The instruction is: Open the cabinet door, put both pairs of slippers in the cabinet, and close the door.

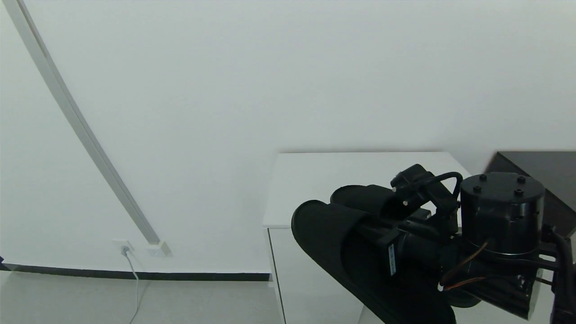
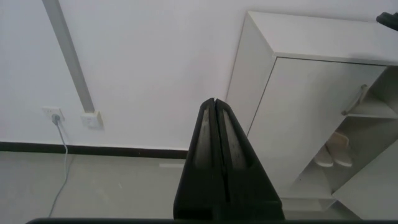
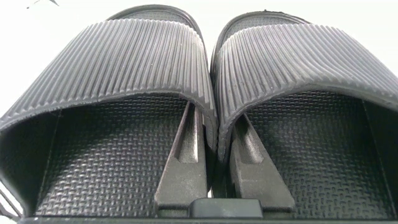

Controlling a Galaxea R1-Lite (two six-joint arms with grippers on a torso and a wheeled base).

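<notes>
My right gripper (image 3: 216,118) is shut on a pair of black ribbed slippers (image 3: 149,68), one finger inside each, pinching their two inner walls together. In the head view the black slippers (image 1: 333,238) hang tilted in front of the white cabinet (image 1: 351,180), around its top front edge. Left of the cabinet (image 2: 311,37), above the floor, my left gripper (image 2: 215,106) is shut with nothing in it. From there the cabinet's right part stands open, and a pale pair of slippers (image 2: 333,152) sits on a lower shelf inside. A handle (image 2: 357,99) shows on the front panel.
A wall socket (image 1: 123,247) with a hanging cable and a grey conduit strip (image 1: 81,126) are on the wall left of the cabinet. A dark piece of furniture (image 1: 540,175) stands to the cabinet's right. The floor (image 2: 112,186) left of the cabinet offers free room.
</notes>
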